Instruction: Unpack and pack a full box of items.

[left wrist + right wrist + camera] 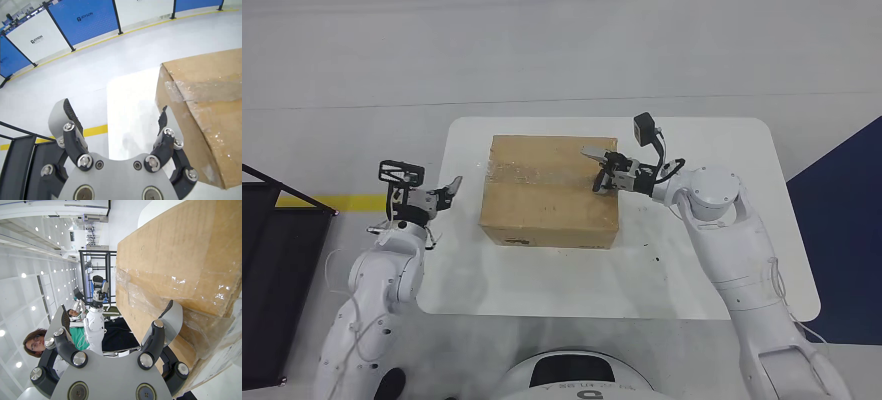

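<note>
Cardboard box point(550, 192) sits on the white worktop point(692, 270), left of centre and nearer the far edge than the robot's edge. Box is shut: top flaps meet in a seam running left to right, covered by clear tape point(542, 178) that wrinkles and folds down over both end faces. The left end of the tape shows in the left wrist view point(175, 89), the right end in the right wrist view point(151, 291). A pale label point(226, 336) is stuck on the box's right end face. Right claw point(595, 168) is at the box's right end, over the top face beside the seam, fingers spread wide and holding nothing. In its own wrist view point(117, 305) one finger point(170, 311) lies close against the taped edge of the box; cannot tell whether it actually touches. The other finger point(65, 317) stands free in the air, clear of the box. Left claw point(454, 186) is to the left of the box, above the worktop's left edge, pointing toward the far side alongside the box's left face, with a gap between them. Its fingers are likewise spread and empty in its own wrist view point(115, 106). The finger nearer the box point(163, 117) stands just beside the left face, not touching. Left of the box, off the worktop, a black rack point(272, 270) stands on the floor. A yellow floor line point(332, 202) runs from the rack toward the worktop.
</note>
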Controlling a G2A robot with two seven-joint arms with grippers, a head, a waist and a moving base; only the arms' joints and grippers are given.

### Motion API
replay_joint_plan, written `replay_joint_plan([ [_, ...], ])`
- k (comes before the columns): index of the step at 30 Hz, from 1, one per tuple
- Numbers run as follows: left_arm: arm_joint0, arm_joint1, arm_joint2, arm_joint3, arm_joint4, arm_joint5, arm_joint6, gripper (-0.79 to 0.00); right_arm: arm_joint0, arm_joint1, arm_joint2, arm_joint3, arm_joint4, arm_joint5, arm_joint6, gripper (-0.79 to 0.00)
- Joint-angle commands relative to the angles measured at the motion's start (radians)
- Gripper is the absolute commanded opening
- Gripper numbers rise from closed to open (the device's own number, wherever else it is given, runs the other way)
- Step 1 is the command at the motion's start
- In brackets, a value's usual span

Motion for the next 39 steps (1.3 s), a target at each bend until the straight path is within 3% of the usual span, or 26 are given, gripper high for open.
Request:
replay_joint_plan([
  [1,0.0,0.0,0.0,0.0,0.0,0.0,0.0,0.0,0.0,0.0,0.0,0.0,0.0,0.0,0.0,0.0],
  [6,-0.001,-0.001,-0.002,0.0,-0.014,0.001,0.002,0.0,0.0,0.0,0.0,0.0,0.0,0.0,0.0,0.0],
  [11,-0.03,-0.004,-0.096,0.057,-0.358,-0.097,-0.062,0.0,0.0,0.0,0.0,0.0,0.0,0.0,0.0,0.0],
  [14,-0.063,-0.001,-0.161,0.112,-0.659,-0.206,-0.2,0.0,0.0,0.0,0.0,0.0,0.0,0.0,0.0,0.0],
  [17,-0.114,0.003,-0.193,0.199,-1.062,-0.335,-0.442,0.0,0.0,0.0,0.0,0.0,0.0,0.0,0.0,0.0],
  [22,-0.228,0.017,-0.219,0.366,-1.435,-0.357,-0.755,0.0,0.0,0.0,0.0,0.0,0.0,0.0,0.0,0.0],
  [29,-0.368,0.022,-0.165,0.571,-1.639,-0.273,-0.939,-0.015,0.0,0.0,0.0,0.0,0.0,0.0,0.0,0.0],
  [30,-0.389,0.022,-0.152,0.601,-1.66,-0.249,-0.961,-0.077,0.0,0.0,0.0,0.0,0.0,0.0,0.0,0.0],
  [35,-0.475,0.019,-0.095,0.712,-1.694,-0.233,-1.004,-0.225,0.0,0.0,0.0,0.0,0.0,0.0,0.0,0.0],
  [39,-0.524,0.017,-0.046,0.769,-1.665,-0.245,-0.998,-0.265,0.0,0.0,0.0,0.0,0.0,0.0,0.0,0.0],
])
